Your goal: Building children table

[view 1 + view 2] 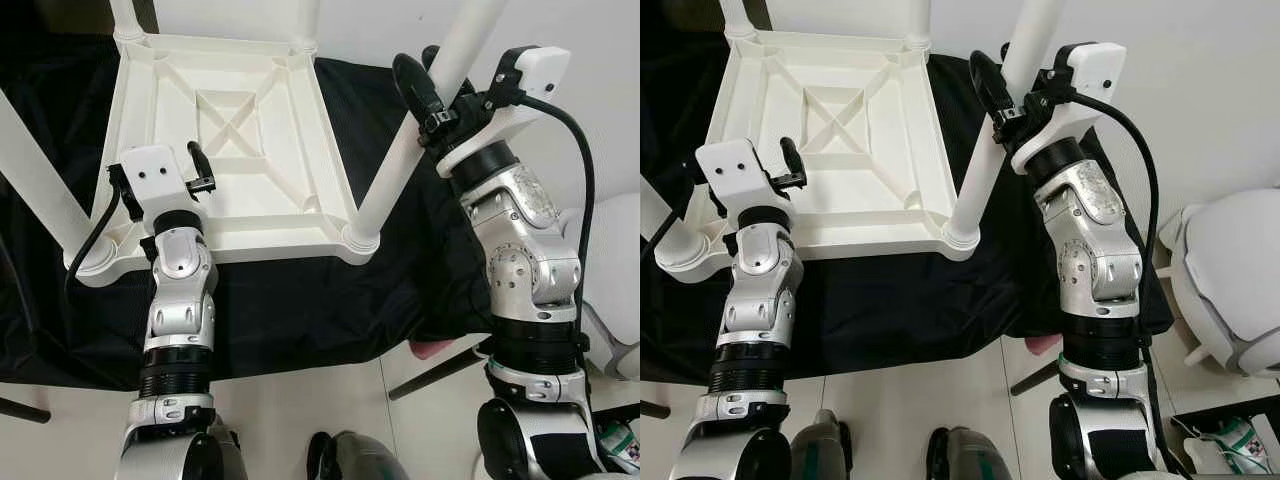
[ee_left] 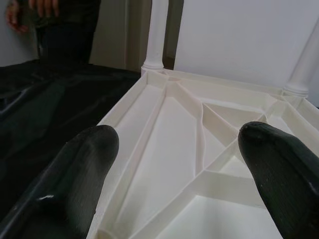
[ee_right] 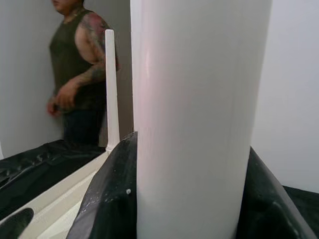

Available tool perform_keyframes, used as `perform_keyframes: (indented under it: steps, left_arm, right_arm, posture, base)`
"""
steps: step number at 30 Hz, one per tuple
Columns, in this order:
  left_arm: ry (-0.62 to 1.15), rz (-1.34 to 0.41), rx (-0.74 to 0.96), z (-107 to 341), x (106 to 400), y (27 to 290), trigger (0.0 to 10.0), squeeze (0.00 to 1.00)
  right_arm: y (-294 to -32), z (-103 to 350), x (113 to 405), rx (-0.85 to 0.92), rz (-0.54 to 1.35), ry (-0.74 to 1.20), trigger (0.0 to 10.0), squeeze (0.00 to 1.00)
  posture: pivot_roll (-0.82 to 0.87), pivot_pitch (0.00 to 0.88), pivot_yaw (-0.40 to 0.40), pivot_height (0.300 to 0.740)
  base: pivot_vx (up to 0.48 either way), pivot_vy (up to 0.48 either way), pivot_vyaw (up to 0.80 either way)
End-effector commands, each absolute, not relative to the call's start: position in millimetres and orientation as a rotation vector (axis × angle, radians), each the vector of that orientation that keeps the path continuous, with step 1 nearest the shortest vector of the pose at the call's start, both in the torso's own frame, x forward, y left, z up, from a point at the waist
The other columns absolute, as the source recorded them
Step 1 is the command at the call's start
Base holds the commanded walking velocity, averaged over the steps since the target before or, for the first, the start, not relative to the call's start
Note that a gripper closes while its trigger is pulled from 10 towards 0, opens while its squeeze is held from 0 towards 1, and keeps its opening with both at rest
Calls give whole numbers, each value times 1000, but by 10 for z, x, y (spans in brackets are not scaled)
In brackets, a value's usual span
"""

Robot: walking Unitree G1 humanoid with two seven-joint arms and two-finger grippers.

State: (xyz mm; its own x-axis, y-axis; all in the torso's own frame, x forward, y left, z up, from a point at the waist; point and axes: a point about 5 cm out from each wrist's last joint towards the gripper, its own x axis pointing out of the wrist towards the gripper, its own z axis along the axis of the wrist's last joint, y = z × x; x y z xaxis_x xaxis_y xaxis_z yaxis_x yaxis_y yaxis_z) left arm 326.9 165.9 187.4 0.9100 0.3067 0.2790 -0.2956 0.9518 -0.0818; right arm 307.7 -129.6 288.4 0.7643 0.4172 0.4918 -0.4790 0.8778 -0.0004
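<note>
The white children's table (image 1: 240,120) lies upside down on a black cloth (image 1: 300,300), ribbed underside up, with its legs pointing upward. My right gripper (image 1: 432,95) is shut on the near right leg (image 1: 400,160), about halfway up it. In the right wrist view that leg (image 3: 192,99) stands between the two black fingers (image 3: 107,199). My left gripper (image 1: 195,172) hovers open over the near left part of the underside, holding nothing. The left wrist view looks between its fingertips (image 2: 89,154) across the ribs (image 2: 199,129). The near left leg (image 1: 40,190) rises beside my left arm.
A person (image 3: 79,74) stands beyond the table at the far side. A white rounded object (image 1: 1230,290) sits on the floor to my right. Something pink (image 1: 435,348) pokes out under the cloth's near edge. Two far legs (image 1: 125,15) stand at the back.
</note>
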Motion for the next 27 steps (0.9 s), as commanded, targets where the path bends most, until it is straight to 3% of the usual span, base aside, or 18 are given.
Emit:
perform_keyframes:
  steps: [1,10,11,14,15,18,19,27]
  left_arm:
    - [-297,286,-46,1872,3292,1597,10000,0]
    - [-319,281,-55,1922,3294,1588,10000,0]
    - [-321,282,-56,1926,3291,1597,10000,0]
    - [-323,282,-56,1928,3288,1604,10000,0]
    - [-325,283,-57,1929,3284,1609,10000,0]
    - [-327,283,-58,1929,3280,1611,10000,0]
    - [-328,280,-60,1929,3280,1606,10000,0]
    - [-328,274,-64,1926,3285,1589,10000,0]
  right_arm:
    - [-1377,2789,3091,81,430,-464,10000,0]
    - [-1317,2512,3181,21,423,-353,10000,0]
    - [-1304,2463,3186,20,428,-333,9451,0]
    - [-1295,2432,3187,20,432,-321,9451,0]
    - [-1293,2404,3189,19,426,-313,10000,1000]
    - [-1293,2380,3193,13,414,-307,10000,1000]
    - [-1292,2368,3195,7,412,-304,10000,0]
    - [-1284,2312,3208,-9,415,-289,10000,0]
  posture:
    - [-68,67,-79,740]
    - [-56,66,-85,740]
    - [-54,66,-86,740]
    - [-54,66,-86,740]
    - [-52,66,-86,740]
    - [-53,65,-86,740]
    - [-53,65,-86,740]
    - [-54,60,-88,740]
  base:
    - [0,0,0]
    - [0,0,0]
    - [0,0,0]
    - [0,0,0]
    - [0,0,0]
    - [0,0,0]
    - [0,0,0]
    - [0,0,0]
